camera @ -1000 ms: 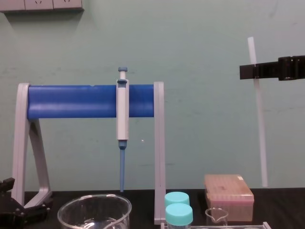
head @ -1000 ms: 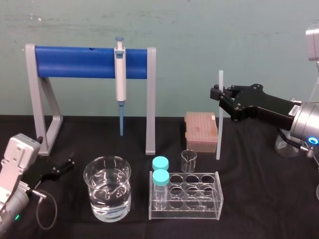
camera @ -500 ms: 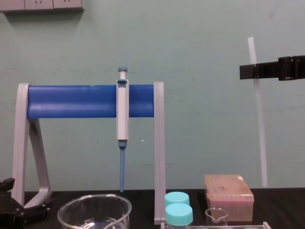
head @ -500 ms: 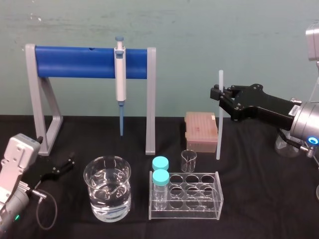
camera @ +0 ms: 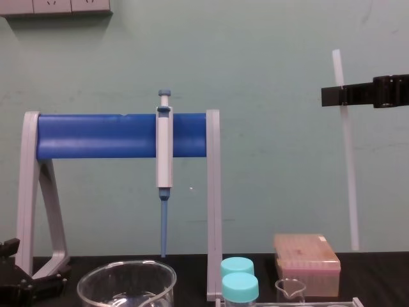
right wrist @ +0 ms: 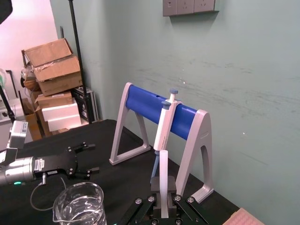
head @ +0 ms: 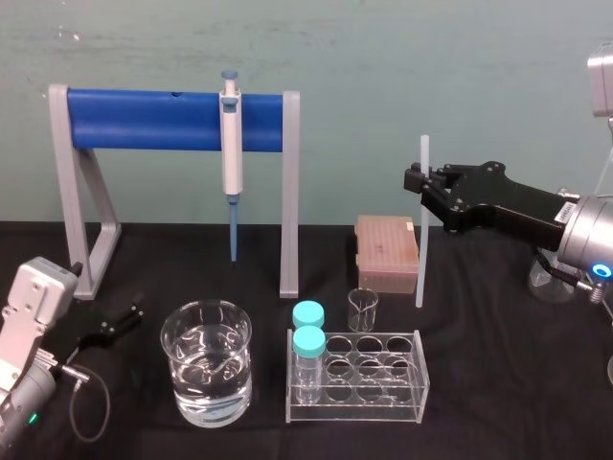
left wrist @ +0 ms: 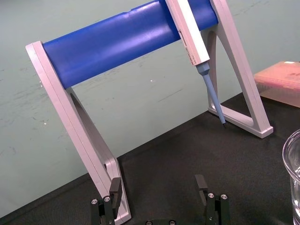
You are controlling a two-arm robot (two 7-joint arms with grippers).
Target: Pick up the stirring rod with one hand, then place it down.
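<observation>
The stirring rod, a thin translucent white stick, hangs upright in the air above the black table, right of the pink tip box. My right gripper is shut on its upper part, and the chest view shows the rod crossing the black jaws of that gripper well clear of the table. From the right wrist the rod stands between the closed fingers. My left gripper is held low above the table at the near left with its fingers spread apart and nothing between them.
A blue-barred grey stand holds a pipette at the back left. A water beaker, a clear tube rack with two teal-capped vials, a small beaker and the pink tip box fill the middle.
</observation>
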